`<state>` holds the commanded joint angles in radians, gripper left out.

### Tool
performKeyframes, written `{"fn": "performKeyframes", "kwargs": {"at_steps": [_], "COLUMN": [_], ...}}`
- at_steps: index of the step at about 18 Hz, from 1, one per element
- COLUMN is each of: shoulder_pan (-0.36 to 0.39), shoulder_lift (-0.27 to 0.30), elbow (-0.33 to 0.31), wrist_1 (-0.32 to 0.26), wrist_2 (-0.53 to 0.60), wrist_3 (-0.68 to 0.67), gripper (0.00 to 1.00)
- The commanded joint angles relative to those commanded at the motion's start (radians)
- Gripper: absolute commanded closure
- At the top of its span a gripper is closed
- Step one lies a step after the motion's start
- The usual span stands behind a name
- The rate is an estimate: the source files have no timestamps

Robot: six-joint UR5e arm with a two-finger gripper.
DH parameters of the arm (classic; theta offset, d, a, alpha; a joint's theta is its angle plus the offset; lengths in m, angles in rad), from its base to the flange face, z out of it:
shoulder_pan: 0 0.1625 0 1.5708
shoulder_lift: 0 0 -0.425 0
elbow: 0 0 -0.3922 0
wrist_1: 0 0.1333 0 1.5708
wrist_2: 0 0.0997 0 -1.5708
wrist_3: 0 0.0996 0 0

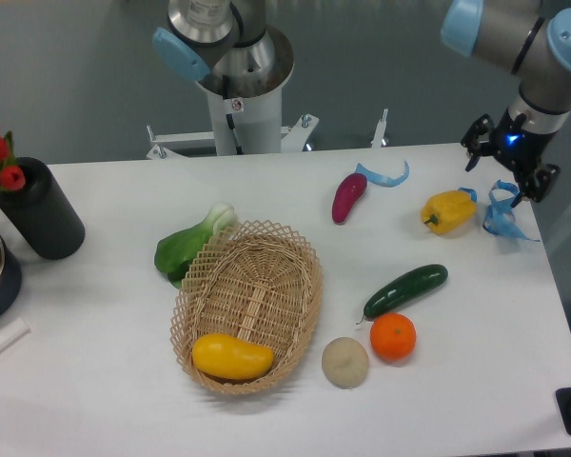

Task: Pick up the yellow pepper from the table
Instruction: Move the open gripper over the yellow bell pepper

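The yellow pepper [449,210] is small, glossy, yellow-orange and lobed. It lies on the white table [105,381] at the right rear. My gripper [507,162] hangs above the table's right rear corner, up and to the right of the pepper and apart from it. Its black fingers [475,136] are spread wide and nothing is between them.
Blue ribbon curls lie right of the pepper [502,215] and behind it [385,176]. Nearby are a purple vegetable [348,197], cucumber [406,289], orange [393,336] and beige round item [344,363]. A wicker basket [295,249] holds a smooth yellow fruit [231,356], with a leafy green [188,248] beside it. A black vase [38,209] stands at left.
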<state>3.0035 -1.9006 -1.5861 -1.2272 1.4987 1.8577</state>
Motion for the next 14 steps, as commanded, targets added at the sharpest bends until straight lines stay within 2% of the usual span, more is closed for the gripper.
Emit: {"fn": "performKeyframes", "kwargs": {"at_steps": [5, 7, 9, 11, 12, 14], "shoulder_pan": [0.006, 0.017, 0.041, 0.058, 0.064, 0.061], "shoulder_lift": [0.003, 0.003, 0.005, 0.006, 0.006, 0.006], "elbow": [-0.005, -0.041, -0.101, -0.162, -0.175, -0.179], "wrist_1": [-0.002, 0.008, 0.064, 0.165, 0.19, 0.192], "wrist_2": [-0.012, -0.05, -0.102, -0.144, -0.141, -0.138], "wrist_3": [0.011, 0.014, 0.005, 0.005, 0.011, 0.014], "gripper": [0.0, 0.0, 0.0, 0.0, 0.0, 0.0]}}
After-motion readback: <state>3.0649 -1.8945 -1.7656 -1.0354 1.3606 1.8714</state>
